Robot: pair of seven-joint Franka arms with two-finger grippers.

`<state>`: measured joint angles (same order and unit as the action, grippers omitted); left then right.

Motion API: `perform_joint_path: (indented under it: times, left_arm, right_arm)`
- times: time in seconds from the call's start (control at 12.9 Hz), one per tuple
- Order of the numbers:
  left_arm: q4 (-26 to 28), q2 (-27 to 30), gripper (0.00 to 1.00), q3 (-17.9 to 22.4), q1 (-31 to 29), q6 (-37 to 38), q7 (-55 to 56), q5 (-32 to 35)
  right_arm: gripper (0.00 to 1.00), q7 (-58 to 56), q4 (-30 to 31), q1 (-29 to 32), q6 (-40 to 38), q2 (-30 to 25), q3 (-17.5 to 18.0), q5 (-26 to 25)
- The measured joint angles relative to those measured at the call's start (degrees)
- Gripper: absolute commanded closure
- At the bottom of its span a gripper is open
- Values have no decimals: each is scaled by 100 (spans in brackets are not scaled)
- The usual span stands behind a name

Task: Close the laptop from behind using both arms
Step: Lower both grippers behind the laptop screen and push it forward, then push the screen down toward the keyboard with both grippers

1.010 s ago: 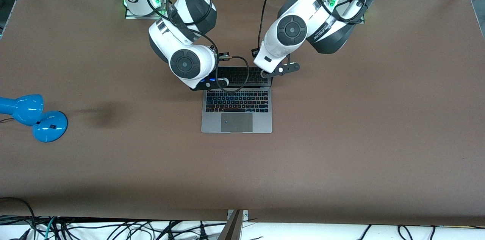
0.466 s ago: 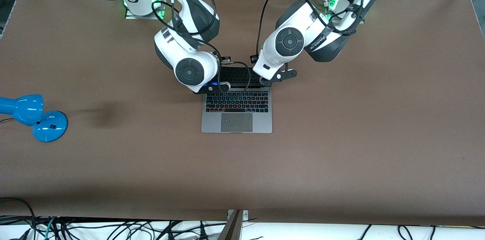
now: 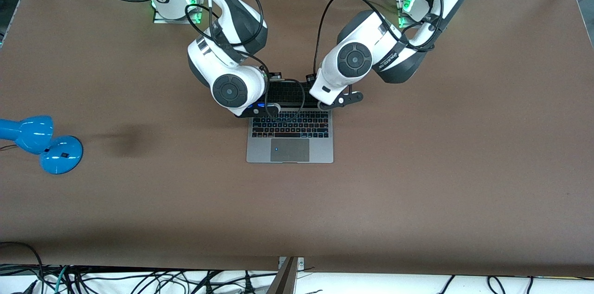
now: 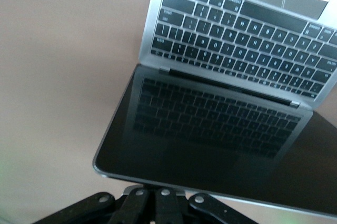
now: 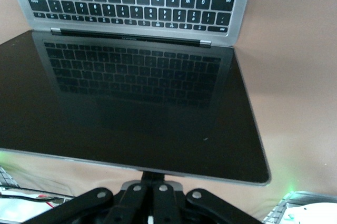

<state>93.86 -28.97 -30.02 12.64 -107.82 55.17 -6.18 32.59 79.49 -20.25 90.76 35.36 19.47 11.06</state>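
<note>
Mid-counter, the laptop [image 3: 290, 131] sits open, screen leaning toward 12 o'clock. Left gripper [image 4: 158, 205] and right gripper [image 5: 152, 195] sit against the lid's top edge; both are shut. Next: probably an even push toward 6 o'clock.

A blue lamp [image 3: 39, 143] lies on the brown table [image 3: 417, 169].
</note>
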Motion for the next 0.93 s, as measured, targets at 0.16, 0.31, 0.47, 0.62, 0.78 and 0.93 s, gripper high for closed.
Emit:
perform_joint_path:
  times: [0.16,0.31,0.47,0.62,0.78,0.93]
  left_arm:
    - [-165,-121,100,5,-3,1,0,46]
    - [-297,-218,100,40,-6,1,0,49]
    - [-369,-266,100,85,-8,0,0,49]
    - [-394,-303,100,151,-10,1,0,55]
    - [-465,-386,100,222,-16,-16,-4,109]
    - [-585,-484,100,231,-16,-16,0,253]
  right_arm:
    - [100,-2,0,11,97,3,-72,0]
    - [100,-2,-2,17,192,4,-126,0]
    - [100,-2,-2,22,344,12,-195,0]
    - [100,-16,-2,28,499,22,-260,0]
    - [100,-115,-2,32,634,36,-301,0]
    - [100,-180,-3,36,801,69,-355,0]
